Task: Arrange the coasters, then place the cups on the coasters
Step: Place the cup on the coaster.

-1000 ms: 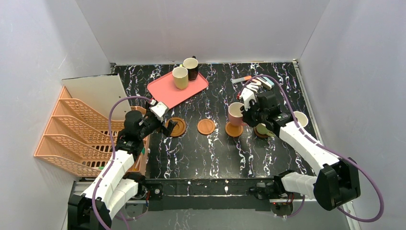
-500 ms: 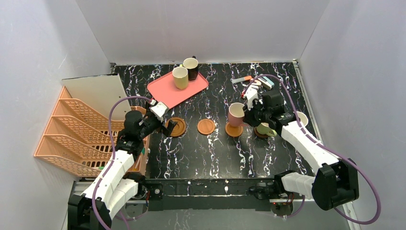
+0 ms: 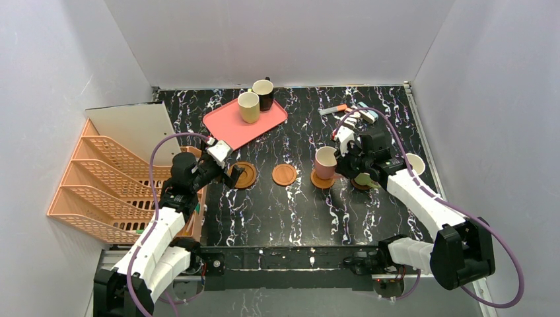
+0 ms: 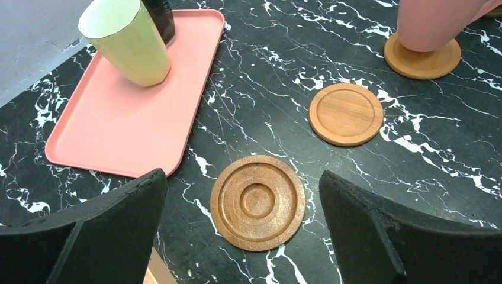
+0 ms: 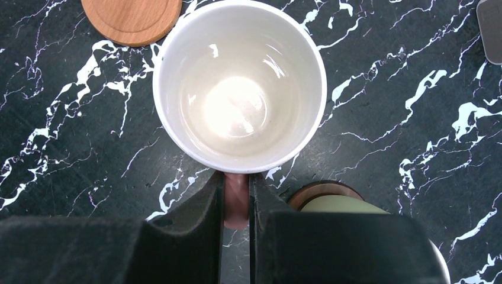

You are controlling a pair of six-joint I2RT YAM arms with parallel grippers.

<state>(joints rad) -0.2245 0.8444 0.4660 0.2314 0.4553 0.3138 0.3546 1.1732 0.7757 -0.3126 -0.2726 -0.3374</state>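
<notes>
My right gripper is shut on the handle of the pink cup, which stands upright on or just above a plain coaster. Beside it a green cup rests on a dark coaster. My left gripper hangs open and empty over a ringed coaster. Another plain coaster lies bare between the two. A yellow-green cup and a dark brown cup stand at the pink tray. A pale cup sits far right.
An orange wire rack fills the left side, close to my left arm. A pen and small items lie at the back right. Grey walls close in the table on three sides.
My right gripper has lowered the pink cup toward the plain coaster and drawn slightly right. The left arm has not moved.
</notes>
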